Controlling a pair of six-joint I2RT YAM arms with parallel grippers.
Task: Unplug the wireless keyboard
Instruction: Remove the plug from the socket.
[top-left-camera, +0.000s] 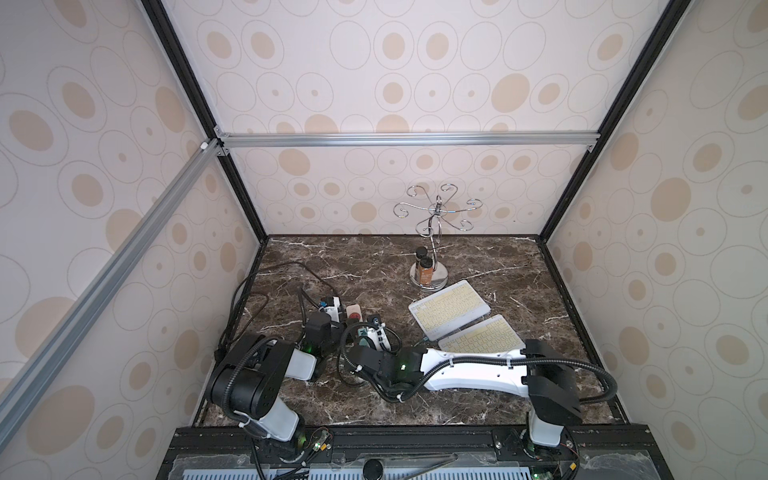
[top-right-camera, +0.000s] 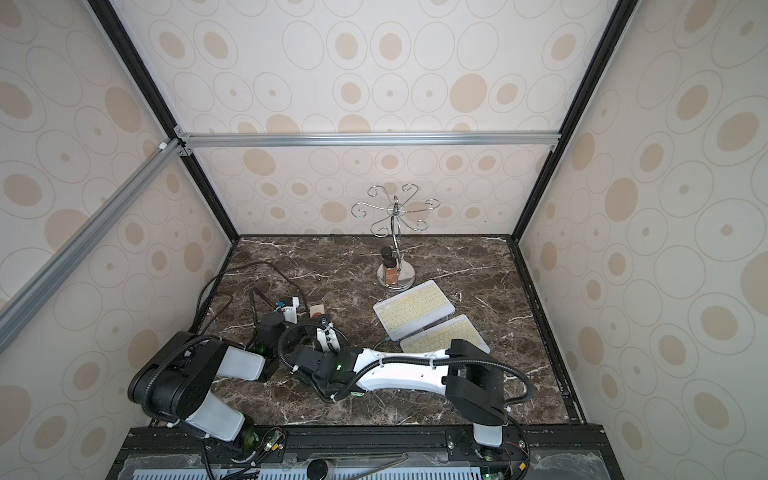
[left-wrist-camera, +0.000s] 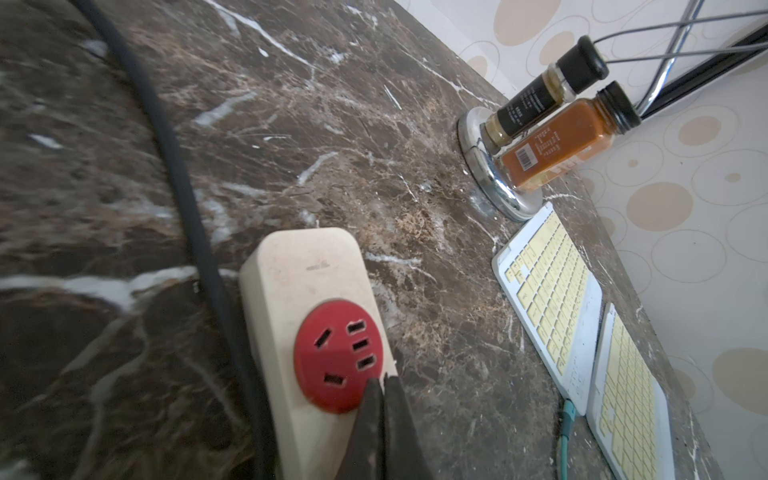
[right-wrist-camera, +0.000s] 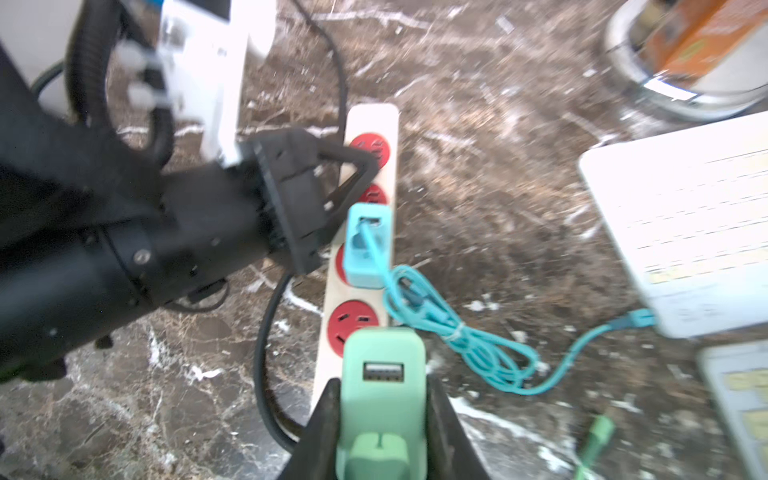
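Observation:
Two white keyboards with yellow keys lie side by side, the far one and the near one. A teal cable runs from the far keyboard to a blue charger plugged into the cream power strip. My right gripper is shut on a green charger at the strip's near end; its USB port is empty. A green cable lies loose by the near keyboard. My left gripper is shut, its tips pressing on the strip by the end red socket.
A chrome stand with two spice bottles is behind the keyboards. The strip's thick black cord loops toward the left wall. My left arm is at the front left of the marble table; my right arm reaches across from the front right to the strip.

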